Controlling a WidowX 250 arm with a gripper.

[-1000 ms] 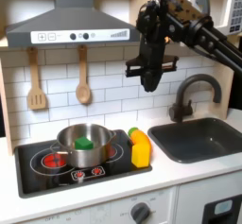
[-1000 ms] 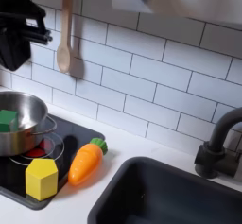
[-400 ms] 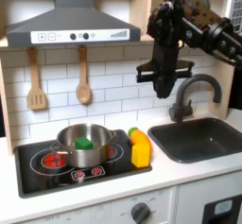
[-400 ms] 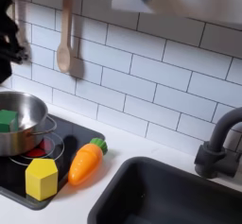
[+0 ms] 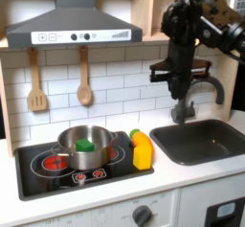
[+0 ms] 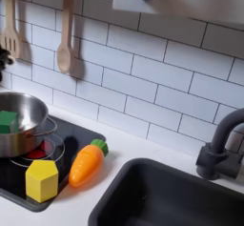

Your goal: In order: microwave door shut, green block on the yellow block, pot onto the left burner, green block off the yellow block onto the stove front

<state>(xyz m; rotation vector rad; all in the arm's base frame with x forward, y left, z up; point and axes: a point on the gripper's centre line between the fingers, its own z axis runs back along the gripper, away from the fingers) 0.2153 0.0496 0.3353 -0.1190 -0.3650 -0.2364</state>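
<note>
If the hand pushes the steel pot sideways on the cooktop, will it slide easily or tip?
The pot looks low and wide, so it will probably slide rather than tip. The glossy black cooktop likely offers little grip. The green block inside may shift.

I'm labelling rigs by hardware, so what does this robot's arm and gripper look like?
In the first exterior view the arm is mostly black with a speckled brown panel on its upper segment, built of blocky motor housings joined by short links, with dark cables running along it. The gripper is black too: a horizontal bar carrying two slim fingers. No markings are legible.
</note>
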